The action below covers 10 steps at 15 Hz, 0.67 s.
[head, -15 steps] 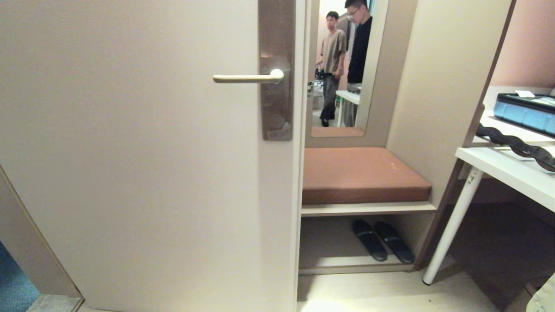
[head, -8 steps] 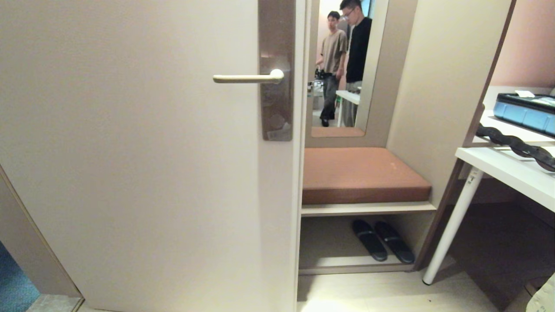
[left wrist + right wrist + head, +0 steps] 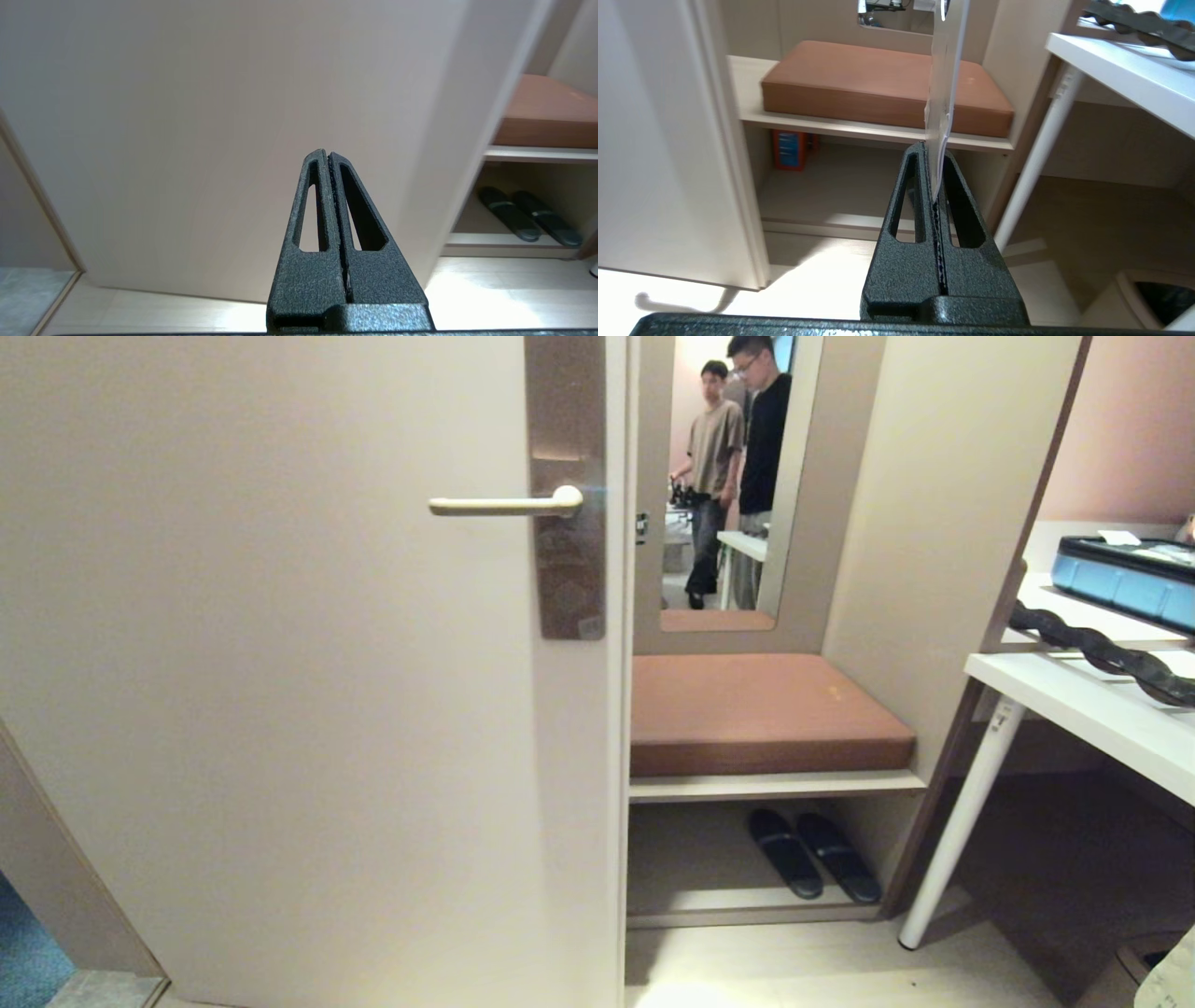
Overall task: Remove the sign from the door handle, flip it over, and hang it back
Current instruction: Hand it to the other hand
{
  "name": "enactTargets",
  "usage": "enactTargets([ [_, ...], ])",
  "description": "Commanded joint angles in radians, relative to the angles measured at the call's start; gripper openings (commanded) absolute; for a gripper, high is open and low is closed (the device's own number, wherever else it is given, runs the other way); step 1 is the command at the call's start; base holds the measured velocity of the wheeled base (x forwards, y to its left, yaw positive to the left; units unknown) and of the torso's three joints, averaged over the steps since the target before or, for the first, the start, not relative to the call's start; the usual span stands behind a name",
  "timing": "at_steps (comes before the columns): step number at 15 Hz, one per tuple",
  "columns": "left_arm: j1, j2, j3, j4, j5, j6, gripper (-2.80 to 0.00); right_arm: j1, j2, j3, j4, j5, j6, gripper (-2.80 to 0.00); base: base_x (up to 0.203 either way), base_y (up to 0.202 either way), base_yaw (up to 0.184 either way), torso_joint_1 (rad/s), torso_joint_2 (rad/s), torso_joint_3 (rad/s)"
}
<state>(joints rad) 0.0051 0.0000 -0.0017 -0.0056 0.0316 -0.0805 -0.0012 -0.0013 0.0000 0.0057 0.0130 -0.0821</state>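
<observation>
Two dark slippers (image 3: 812, 854) sit on the low shelf under a brown cushion (image 3: 761, 709), beside the pale door (image 3: 280, 709) and a white table (image 3: 1083, 709). The door handle (image 3: 504, 506) sticks out bare. The right gripper (image 3: 934, 154) pinches the thin sign (image 3: 943, 84) edge-on, so no writing can be read, and the left gripper (image 3: 328, 158) is closed on nothing.

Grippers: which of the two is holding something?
The right gripper. Its fingers are shut on the sign, seen edge-on rising from between them. The left gripper is shut on nothing, facing the bare door.
</observation>
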Motion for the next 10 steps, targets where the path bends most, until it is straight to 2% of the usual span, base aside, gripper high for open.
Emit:
enactTargets([
  [1,-0.001,0.000,0.000,0.000,0.001,-0.001,-2.80,0.000,0.001,0.000,0.000,0.001,-0.001,-2.80,0.000,-0.197,-0.001,0.002,0.00,0.002],
  [6,-0.001,0.000,0.000,-0.002,0.001,-0.001,-2.80,0.000,0.001,0.000,0.000,0.001,-0.001,-2.80,0.000,-0.187,0.001,0.004,0.00,0.002],
  [8,-0.001,0.000,0.000,0.000,0.001,-0.001,-2.80,0.000,0.001,0.000,0.000,0.001,-0.001,-2.80,0.000,-0.081,-0.004,0.002,0.00,0.005],
  [10,-0.001,0.000,0.000,-0.001,0.001,-0.001,-2.80,0.000,0.001,0.000,0.000,0.001,-0.001,-2.80,0.000,0.000,0.000,0.000,0.00,0.000],
])
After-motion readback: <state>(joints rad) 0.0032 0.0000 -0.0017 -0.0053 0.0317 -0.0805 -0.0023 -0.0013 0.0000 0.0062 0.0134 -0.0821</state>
